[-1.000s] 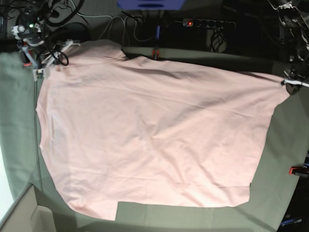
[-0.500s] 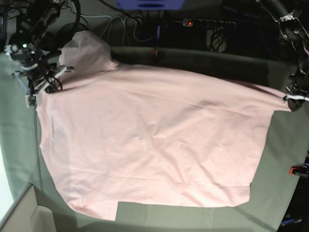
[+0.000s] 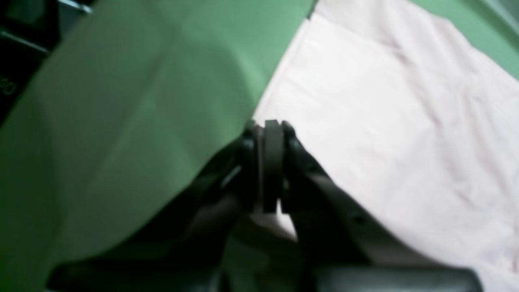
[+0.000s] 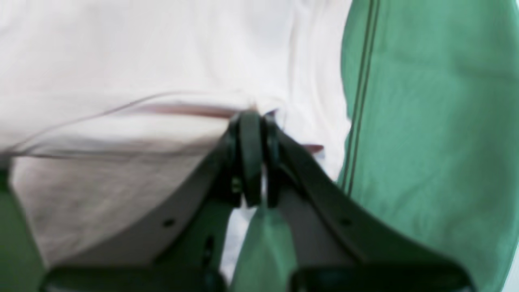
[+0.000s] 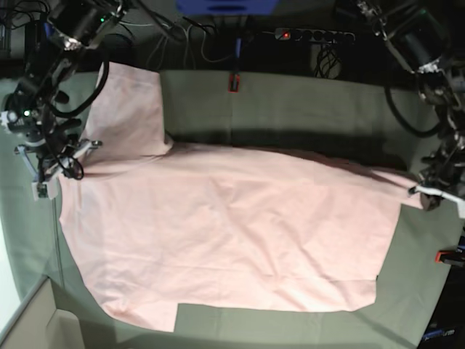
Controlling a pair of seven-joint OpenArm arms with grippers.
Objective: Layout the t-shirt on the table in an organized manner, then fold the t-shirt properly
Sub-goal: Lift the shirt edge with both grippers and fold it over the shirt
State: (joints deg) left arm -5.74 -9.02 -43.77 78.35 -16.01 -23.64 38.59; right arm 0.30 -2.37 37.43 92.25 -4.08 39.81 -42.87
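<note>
Grey-green table (image 5: 305, 102) carries the t-shirt (image 5: 232, 233) spread nearly flat; left gripper (image 5: 430, 190) and right gripper (image 5: 45, 173) each pinch far corners, folding under way

Behind the power strip (image 5: 314, 34), with its red lit switch, the room is dark. Left of the strip lie tangled black cables (image 5: 192, 40) and a blue box (image 5: 227, 6). Far below-left of it stands a beige cardboard box (image 5: 33, 323).

grey-green table (image 5: 290, 102), pale pink t-shirt (image 5: 232, 233) spread seemingly flat across it
</note>
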